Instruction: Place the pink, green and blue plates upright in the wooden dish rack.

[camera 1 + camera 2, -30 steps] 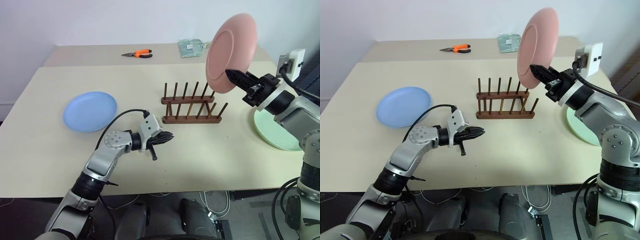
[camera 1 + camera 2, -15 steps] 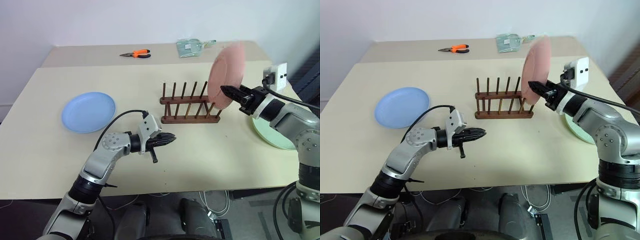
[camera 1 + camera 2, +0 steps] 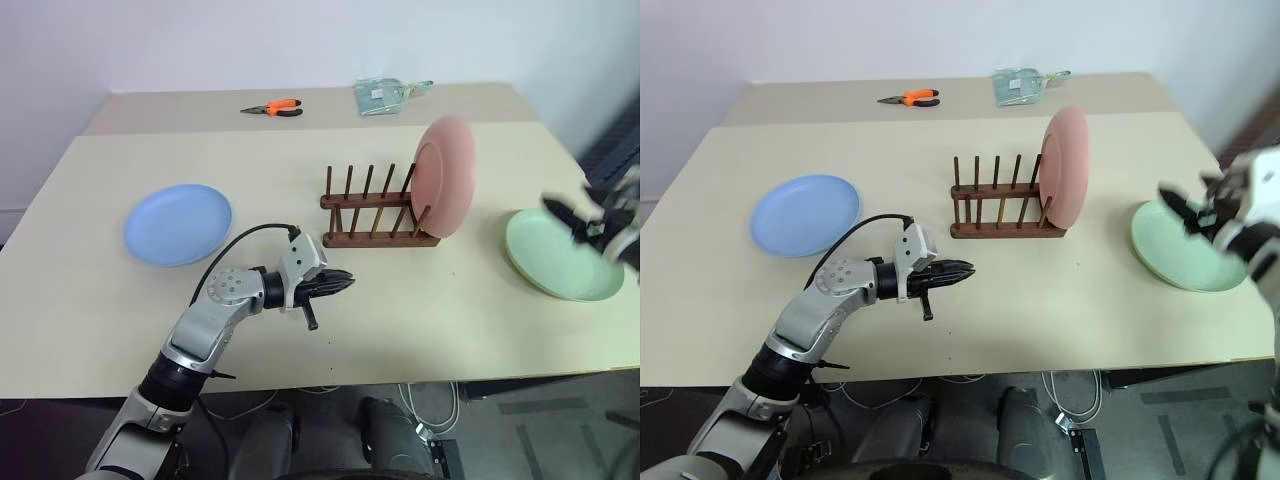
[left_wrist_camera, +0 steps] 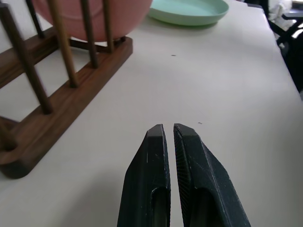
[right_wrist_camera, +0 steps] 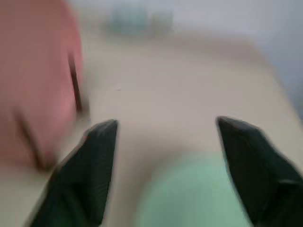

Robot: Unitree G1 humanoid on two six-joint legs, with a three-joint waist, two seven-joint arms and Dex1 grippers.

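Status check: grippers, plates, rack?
Left gripper shut, empty. Right gripper open over pale green round plate. Salmon pink round plate upright in dark wooden peg rack. Light blue round plate flat, unobstructed.

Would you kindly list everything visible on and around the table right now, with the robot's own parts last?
pink plate: one, salmon pink, upright at the right end of the rack
wooden dish rack: one, dark brown, mid-table
blue plate: one, light blue, flat on the table's left side
green plate: one, mint green, flat at the right edge
pliers: one, orange handles, far side
clear packet: one, greenish, far side
table: one, beige
left gripper: black fingers together, empty
right gripper: black fingers apart, over the green plate
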